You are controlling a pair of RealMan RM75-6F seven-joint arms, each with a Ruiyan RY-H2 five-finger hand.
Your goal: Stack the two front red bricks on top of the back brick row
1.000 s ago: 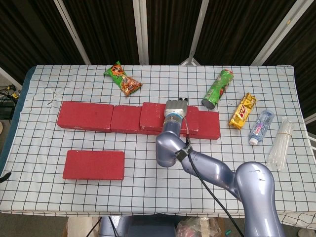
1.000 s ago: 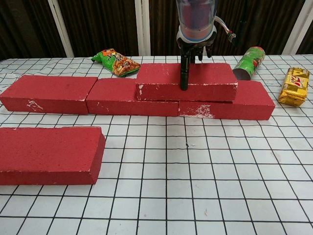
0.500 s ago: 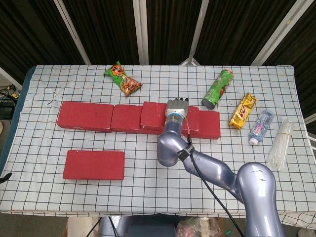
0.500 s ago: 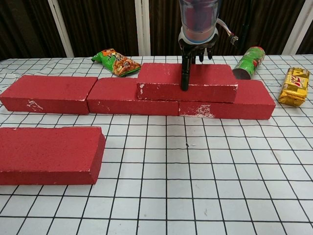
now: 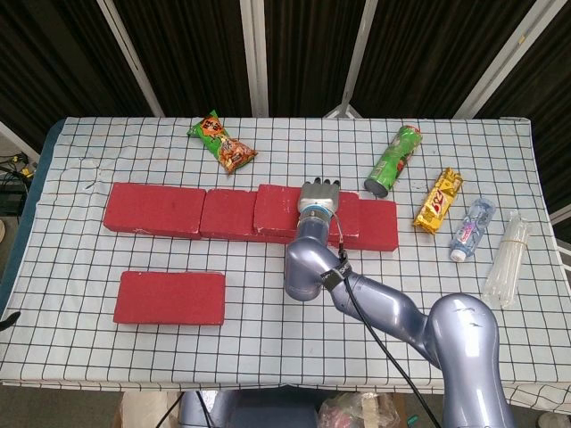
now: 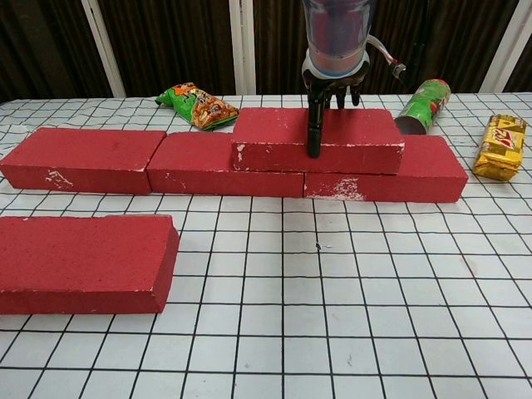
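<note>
Chest view: right hand (image 6: 328, 91) atop stacked brick (image 6: 316, 139), thumb over front.

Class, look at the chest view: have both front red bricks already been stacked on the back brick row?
No: one stacked brick lies on the back row, but the other front brick lies on the table.

Bench (image 5: 268, 334): your checked cloth.
Back: brick row (image 5: 156, 210), snack bag (image 5: 222, 143).
Front: brick (image 5: 169, 298).
Right: can (image 5: 393, 160), bar (image 5: 438, 200), bottle (image 5: 471, 228).
</note>
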